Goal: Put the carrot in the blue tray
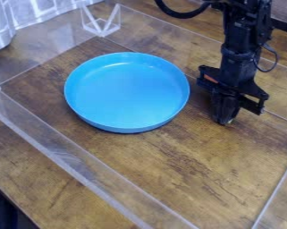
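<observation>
- At the far left edge, a clear acrylic wall (pixel 14 67) bordering the wooden table (pixel 170 170), running diagonally toward the lower middle.
- Near the top left, a small clear triangular stand (pixel 103 18), upright, at the corner where the clear acrylic walls meet.
- Left of centre, the blue tray (pixel 126 91): round, shallow, bright blue, lying flat on the wood, nothing visible inside it.
- Between tray and arm, a narrow strip of bare wood; tray rim near the gripper but not touching it.
- At the right, the black robot arm (pixel 243 36) coming down from the top edge, pointing straight down.
- At its lower end, the gripper (pixel 228 116), tips at or just above the table surface, just beside the tray's right rim.
- Jaws pressed together; whether anything is pinched between them cannot be told, since the dark fingers hide the gap.
- No orange or green of the carrot visible anywhere in this view; its place cannot be told, possibly hidden behind the gripper's fingers.
</observation>
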### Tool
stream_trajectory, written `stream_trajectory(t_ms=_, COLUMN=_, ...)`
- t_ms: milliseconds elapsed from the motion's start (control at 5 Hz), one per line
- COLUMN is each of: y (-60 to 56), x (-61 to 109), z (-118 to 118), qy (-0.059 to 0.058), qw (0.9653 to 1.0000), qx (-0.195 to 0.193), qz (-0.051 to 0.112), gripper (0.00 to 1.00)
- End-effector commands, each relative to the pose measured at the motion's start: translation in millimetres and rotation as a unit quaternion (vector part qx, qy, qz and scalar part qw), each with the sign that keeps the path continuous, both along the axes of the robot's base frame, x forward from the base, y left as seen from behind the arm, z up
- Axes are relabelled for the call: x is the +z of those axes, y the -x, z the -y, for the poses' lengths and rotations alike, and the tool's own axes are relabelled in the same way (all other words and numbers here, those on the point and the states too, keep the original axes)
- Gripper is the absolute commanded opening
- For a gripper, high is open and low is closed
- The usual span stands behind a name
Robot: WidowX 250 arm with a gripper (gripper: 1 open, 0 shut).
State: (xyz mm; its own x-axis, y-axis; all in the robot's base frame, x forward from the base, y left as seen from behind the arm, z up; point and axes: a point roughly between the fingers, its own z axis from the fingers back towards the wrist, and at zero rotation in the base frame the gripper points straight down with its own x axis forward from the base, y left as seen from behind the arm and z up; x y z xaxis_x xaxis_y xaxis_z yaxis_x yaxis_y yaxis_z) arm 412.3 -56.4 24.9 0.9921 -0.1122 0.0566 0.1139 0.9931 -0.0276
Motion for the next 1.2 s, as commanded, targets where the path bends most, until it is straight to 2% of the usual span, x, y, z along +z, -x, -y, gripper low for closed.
stream_trajectory(t_ms=0, y=-5.2, x=31.4, z=-1, qy=0.000, qw=0.9994, qx=-0.004, qz=0.036, gripper=0.00)
stream_trajectory(t_ms=1000, y=-3.5, x=44.5, z=-3, qy=-0.011, qw=0.9988, qx=-0.019, qz=0.043, gripper=0.00)
